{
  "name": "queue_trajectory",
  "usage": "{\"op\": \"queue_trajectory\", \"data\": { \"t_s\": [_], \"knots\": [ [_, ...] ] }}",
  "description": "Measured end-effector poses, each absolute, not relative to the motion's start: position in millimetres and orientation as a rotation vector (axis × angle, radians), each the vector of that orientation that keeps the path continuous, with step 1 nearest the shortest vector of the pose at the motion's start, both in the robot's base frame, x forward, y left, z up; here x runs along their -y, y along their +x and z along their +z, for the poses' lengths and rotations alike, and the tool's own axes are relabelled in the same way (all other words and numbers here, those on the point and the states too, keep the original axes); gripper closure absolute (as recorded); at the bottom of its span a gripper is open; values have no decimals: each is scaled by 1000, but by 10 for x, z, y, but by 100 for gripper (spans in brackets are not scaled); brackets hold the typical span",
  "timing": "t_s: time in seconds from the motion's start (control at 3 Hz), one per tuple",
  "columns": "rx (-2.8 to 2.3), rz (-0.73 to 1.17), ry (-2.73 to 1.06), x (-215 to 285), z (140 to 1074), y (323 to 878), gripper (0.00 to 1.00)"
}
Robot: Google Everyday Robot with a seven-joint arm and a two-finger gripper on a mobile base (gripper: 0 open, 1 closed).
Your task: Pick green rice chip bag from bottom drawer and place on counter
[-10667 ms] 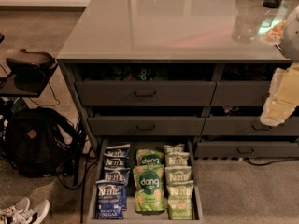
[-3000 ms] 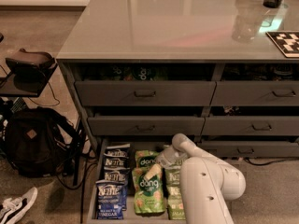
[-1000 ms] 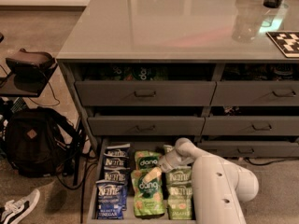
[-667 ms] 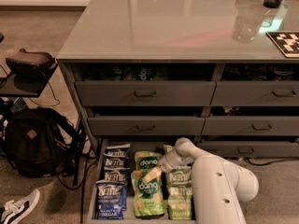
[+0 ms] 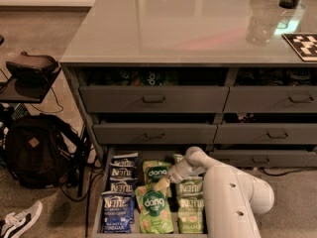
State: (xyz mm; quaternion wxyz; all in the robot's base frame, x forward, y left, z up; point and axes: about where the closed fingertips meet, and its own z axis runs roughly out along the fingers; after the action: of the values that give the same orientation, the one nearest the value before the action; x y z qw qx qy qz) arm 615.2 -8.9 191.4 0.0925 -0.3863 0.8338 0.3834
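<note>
As the hand (image 5: 162, 184), grip unclear, hangs over its top, the green rice chip bag (image 5: 155, 209) reads "dang".

This looks like an office snack station: a long glossy counter (image 5: 163, 29) over rows of grey drawers (image 5: 153, 99), the bottom drawer (image 5: 98, 202) stocked with snack bags (image 5: 115, 217) beneath the gripper (image 5: 161, 184), and a backpack (image 5: 34, 150) on the floor.
</note>
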Motion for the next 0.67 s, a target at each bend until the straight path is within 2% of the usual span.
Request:
{"op": "queue_trajectory", "data": {
  "t_s": [0.67],
  "knots": [
    [-2475, 1139, -1147, 88, 1914, 6151, 89]
  ]
}}
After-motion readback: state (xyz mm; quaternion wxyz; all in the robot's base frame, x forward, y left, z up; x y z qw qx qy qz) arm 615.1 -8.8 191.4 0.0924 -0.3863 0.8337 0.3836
